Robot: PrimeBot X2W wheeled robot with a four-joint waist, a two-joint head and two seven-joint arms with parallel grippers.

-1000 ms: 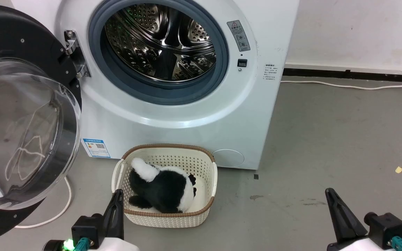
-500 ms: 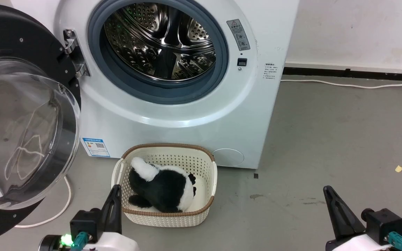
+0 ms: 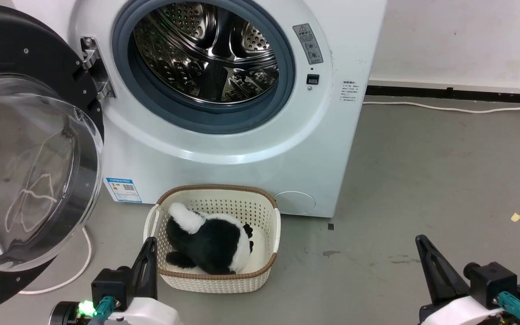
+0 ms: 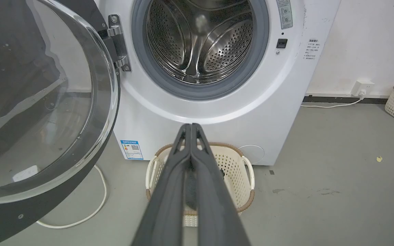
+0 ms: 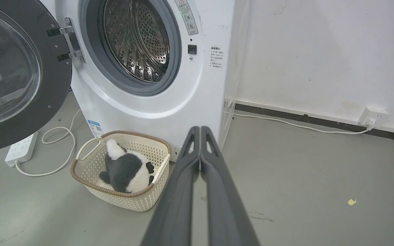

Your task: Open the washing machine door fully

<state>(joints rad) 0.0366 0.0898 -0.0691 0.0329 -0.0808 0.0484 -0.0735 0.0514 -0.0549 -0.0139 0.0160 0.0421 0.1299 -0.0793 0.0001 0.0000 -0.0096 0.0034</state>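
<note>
While both grippers sit low at the bottom of the head view, the washing machine door (image 3: pixel 25 158) stands swung open at the far left. It hangs by its metal hinge (image 3: pixel 94 67) from the white washing machine (image 3: pixel 242 149), its clear glass bowl bulging toward the camera. The left gripper (image 3: pixel 150 246) has its two dark fingers pressed together on nothing, just beside the near left corner of a cream basket (image 3: pixel 219 282) holding a black-and-white plush toy (image 3: pixel 210 243). The door's lower rim lies to its left, apart from it. The right gripper (image 3: pixel 421 246), likewise closed and empty, is over bare grey floor (image 3: pixel 422 171), well apart from the door.

From the left wrist, the fingers meet at their tips in front of the basket. The door fills the upper left, not touching them, and the steel drum (image 4: pixel 200 37) shows above.

From the right wrist, the fingers lie tip to tip with nothing between them. The door sits at the far upper left, well apart, with basket and toy lying between.
</note>
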